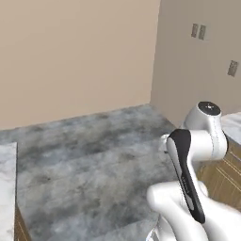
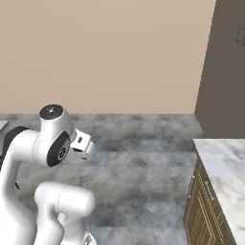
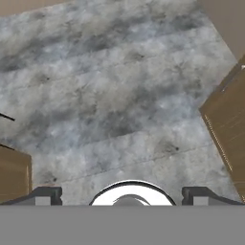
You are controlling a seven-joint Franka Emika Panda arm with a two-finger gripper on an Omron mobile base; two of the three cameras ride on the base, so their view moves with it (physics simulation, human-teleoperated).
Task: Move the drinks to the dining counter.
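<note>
Left base view looks over the folded arm [image 1: 193, 174] at a grey mottled floor [image 1: 89, 155] and bare beige walls. A sliver of marble tabletop [image 1: 6, 188] runs down the left edge, and another pale marble corner [image 1: 233, 124] shows at the right above wood panelling. None of the drinks can be seen on either slab, so where they stand cannot be told from here. Judging by that, the robot seems to be between places, with a round white item in transit.

Right base view shows the same floor, the arm at lower left, and a marble tabletop over wood cabinets [image 2: 225, 172] cut off by the right and bottom edges. Its visible part carries no drink. Whether this slab is the dining counter is hard to say, since too little of it is in frame.

Hand view points down at the floor, with the hand [image 3: 122, 196] low in the picture. Its two fingertips [image 3: 45, 195] stand wide apart and a round white item with a dark rim is between them, likely a drink being carried. Brown cabinet faces [image 3: 229, 124] show at right and at lower left.

As far as these pictures go, no delivered drink is shown; the task seems to be under way.
</note>
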